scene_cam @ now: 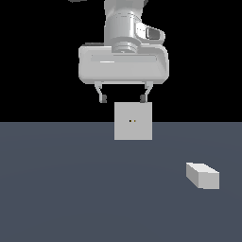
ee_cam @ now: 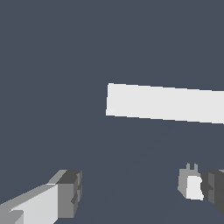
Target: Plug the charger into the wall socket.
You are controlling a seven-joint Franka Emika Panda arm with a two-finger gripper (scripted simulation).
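Note:
The wall socket (scene_cam: pixel 133 121) is a flat upright light grey square plate with two tiny holes at its centre, standing on the dark floor. The charger (scene_cam: pixel 202 175) is a small grey-white block lying on the floor, nearer the camera and toward the exterior view's right. My gripper (scene_cam: pixel 122 98) hangs open and empty in the air, just above the socket's top edge. In the wrist view the socket (ee_cam: pixel 166 103) shows as a long pale strip. The charger (ee_cam: pixel 191 186) shows there with two short prongs, close beside one fingertip (ee_cam: pixel 214 188). The gripper (ee_cam: pixel 142 192) is open.
A flat dark grey-blue floor (scene_cam: pixel 71 189) carries both things. A black background lies behind it. Nothing else stands on the floor.

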